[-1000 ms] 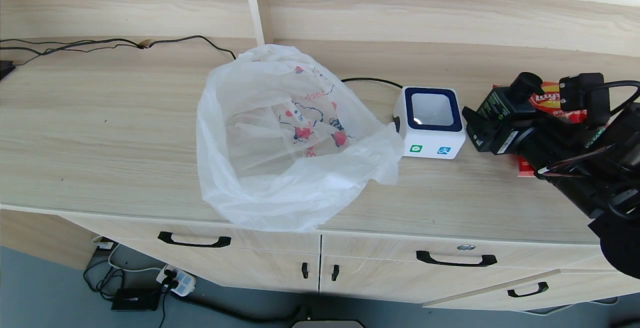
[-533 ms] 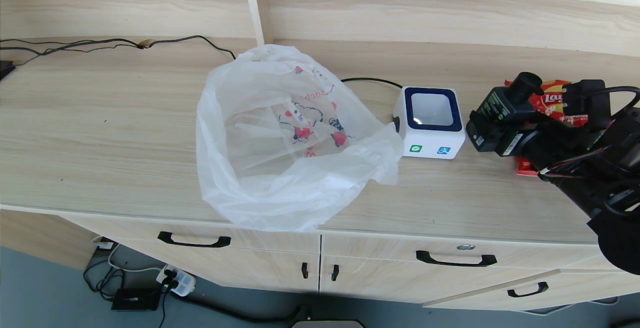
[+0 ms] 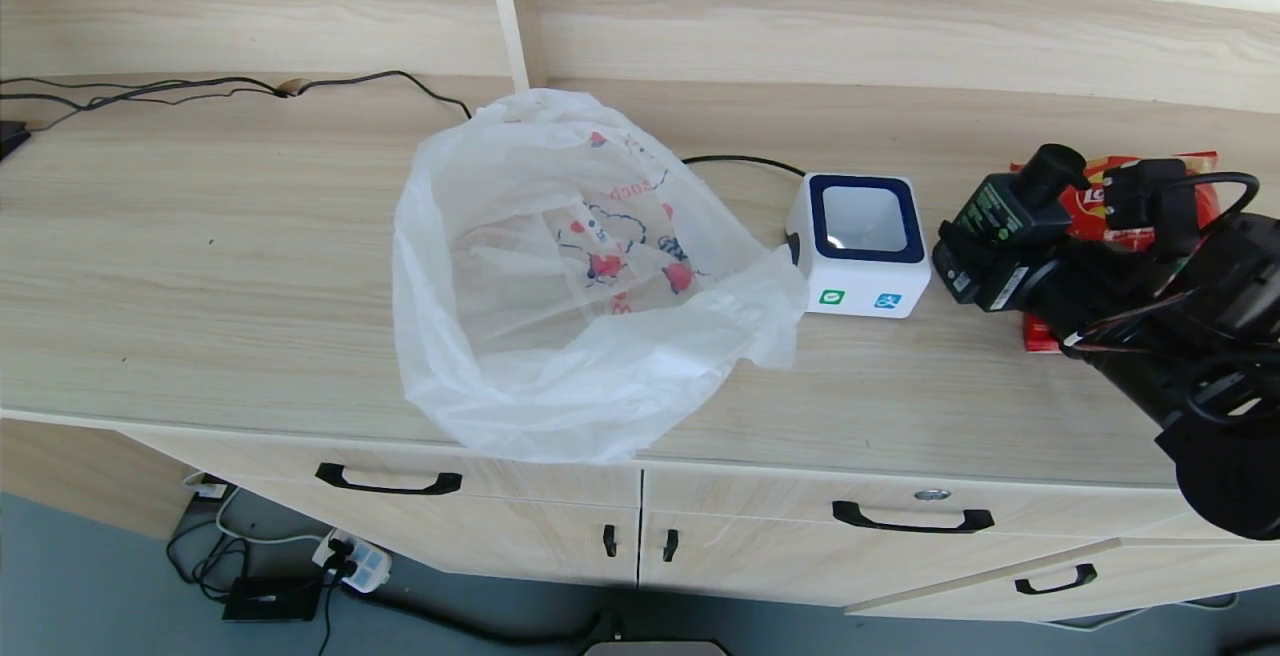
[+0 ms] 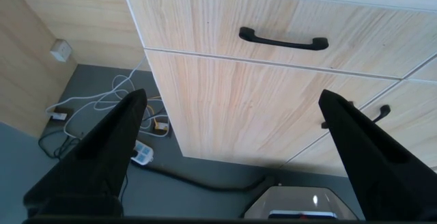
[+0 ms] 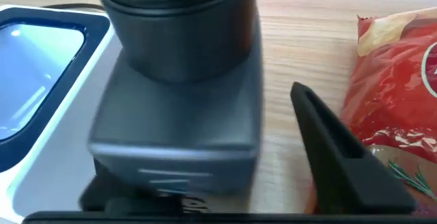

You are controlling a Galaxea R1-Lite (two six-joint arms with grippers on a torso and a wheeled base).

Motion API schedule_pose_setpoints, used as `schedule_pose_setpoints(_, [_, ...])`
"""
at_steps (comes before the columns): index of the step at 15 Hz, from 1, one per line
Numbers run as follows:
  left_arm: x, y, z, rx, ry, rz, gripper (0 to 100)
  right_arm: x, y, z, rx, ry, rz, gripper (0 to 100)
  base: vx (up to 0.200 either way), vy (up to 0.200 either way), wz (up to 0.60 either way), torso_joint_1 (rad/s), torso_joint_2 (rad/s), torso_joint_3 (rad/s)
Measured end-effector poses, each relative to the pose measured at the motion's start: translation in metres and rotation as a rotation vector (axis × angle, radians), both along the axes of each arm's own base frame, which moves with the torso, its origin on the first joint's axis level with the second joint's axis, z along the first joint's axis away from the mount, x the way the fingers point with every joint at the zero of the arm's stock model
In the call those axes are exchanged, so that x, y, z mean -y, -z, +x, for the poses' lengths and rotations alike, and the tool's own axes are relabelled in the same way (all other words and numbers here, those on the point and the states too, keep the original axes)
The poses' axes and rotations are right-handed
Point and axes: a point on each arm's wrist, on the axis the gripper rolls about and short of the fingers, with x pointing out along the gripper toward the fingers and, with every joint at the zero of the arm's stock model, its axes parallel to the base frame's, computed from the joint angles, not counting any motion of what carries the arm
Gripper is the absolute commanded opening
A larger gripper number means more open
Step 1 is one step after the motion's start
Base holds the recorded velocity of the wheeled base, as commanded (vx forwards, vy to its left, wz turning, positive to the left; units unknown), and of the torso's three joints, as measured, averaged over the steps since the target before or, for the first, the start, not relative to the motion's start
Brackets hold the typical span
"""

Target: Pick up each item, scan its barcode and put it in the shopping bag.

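On counter (image 3: 200, 236): one shopping bag (image 3: 560, 386), one scanner (image 3: 862, 248), one chip packet (image 5: 399, 80), one black bottle.
Left gripper (image 4: 232, 98) spread apart; right gripper (image 3: 1085, 266) closing.

Counter (image 3: 200, 236): wide passable wood left of the shopping bag (image 3: 560, 406), whose mouth gapes upward. Bag's flap meets the scanner (image 3: 862, 244), no gap visible. Cable (image 3: 740, 161) crosses behind. Chip packet (image 5: 399, 80) lies near the scanner's other side. Back panel (image 3: 800, 36) bounds the rear.

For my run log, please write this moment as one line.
right gripper: beside scanner, closing on black bottle | left gripper: open, before the drawers | shopping bag: open on counter
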Motion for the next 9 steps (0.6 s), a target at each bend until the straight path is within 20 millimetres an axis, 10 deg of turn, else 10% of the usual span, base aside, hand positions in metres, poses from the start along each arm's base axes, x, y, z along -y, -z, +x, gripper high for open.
schedule_pose_setpoints(9, [0.000,0.000,0.000,-0.001,0.000,0.000,100,-0.008,-0.006,-0.021,0.009,-0.035,0.004,0,0.000,0.000,0.00,0.000,0.00,0.000])
